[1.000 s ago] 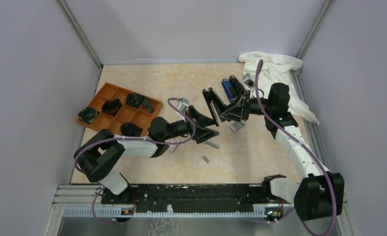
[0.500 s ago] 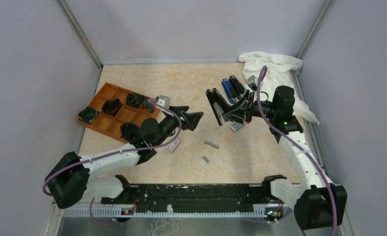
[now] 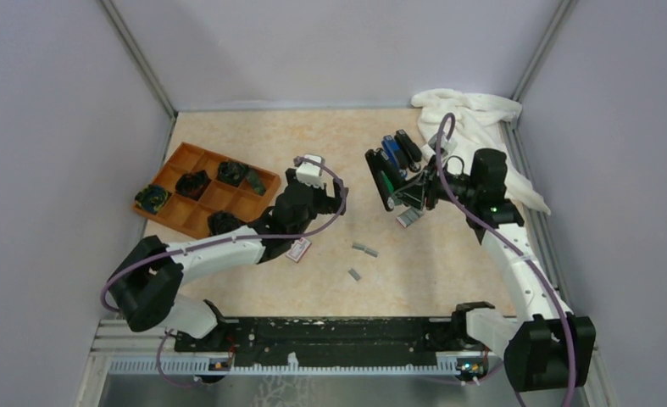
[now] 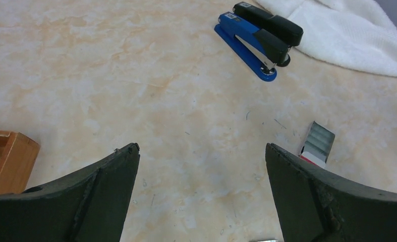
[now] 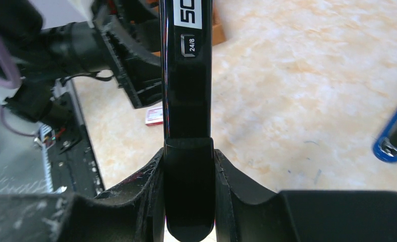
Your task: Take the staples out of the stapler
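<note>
Right, my right gripper [image 5: 188,162] is closed part-way, with both fingers pressed against one end of the black stapler [image 5: 187,91]. I'm holding it up off the table [image 3: 253,136], right of centre. I judge that's so the other hand can get at it without the tabletop in the way. From above, its long axis runs on a diagonal: the gripped end sits nearer and to the right, and the free end points far and left, toward my other arm. My left gripper [image 4: 201,148] is spread as wide as it goes, with nothing between the fingers. It hovers over bare table between the orange tray [image 3: 158,174] on the left and the raised stapler, just beside it but not touching. The staples [image 3: 364,249] lie loose on the table, near and a little left of the stapler, and a second short strip [image 3: 354,275] sits nearer the bases. So some of the load looks to be out already. I can't tell whether the magazine holds more. A white-and-red box [image 3: 298,249] lies under my left forearm. The blue stapler [image 4: 244,45] and another black stapler [image 4: 269,22] are parked together at the far right by the white towel [image 4: 347,35], well out of the work.
</note>
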`<state>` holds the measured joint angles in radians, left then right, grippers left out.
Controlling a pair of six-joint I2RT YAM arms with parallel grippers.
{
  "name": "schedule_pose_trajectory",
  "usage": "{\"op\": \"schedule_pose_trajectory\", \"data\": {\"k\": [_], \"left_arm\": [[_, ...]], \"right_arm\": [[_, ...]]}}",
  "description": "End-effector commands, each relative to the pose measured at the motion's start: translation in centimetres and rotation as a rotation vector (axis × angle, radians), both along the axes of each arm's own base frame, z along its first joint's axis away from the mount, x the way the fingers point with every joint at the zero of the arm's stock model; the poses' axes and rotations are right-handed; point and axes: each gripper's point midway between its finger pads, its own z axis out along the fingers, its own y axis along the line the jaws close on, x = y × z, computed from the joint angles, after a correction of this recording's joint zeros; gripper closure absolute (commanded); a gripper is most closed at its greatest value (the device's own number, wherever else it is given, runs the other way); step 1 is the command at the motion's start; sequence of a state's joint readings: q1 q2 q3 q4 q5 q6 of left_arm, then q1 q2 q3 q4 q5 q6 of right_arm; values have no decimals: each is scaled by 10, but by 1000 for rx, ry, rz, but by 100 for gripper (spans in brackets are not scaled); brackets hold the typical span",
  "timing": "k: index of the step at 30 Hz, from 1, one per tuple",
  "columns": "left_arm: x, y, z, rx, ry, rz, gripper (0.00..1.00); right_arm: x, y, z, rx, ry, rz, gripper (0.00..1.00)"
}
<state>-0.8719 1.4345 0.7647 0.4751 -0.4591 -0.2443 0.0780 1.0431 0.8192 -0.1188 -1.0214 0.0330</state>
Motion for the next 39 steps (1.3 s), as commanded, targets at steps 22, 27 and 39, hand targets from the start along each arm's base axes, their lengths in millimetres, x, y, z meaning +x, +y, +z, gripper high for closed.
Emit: {"op": "schedule_pose_trajectory", "data": {"k": [22,27,39], "left_arm": [[2,15,-1,1,34,100,1],[2,16,-1,-1,35,103,1],[0,14,-1,-2,34,86,1]], "right_arm": [[43,-233,-103,-612,121,-726,100],[35,-250,-134,-698,166,-747,96],[33,-261,-178,-750,280,-720,77]]}}
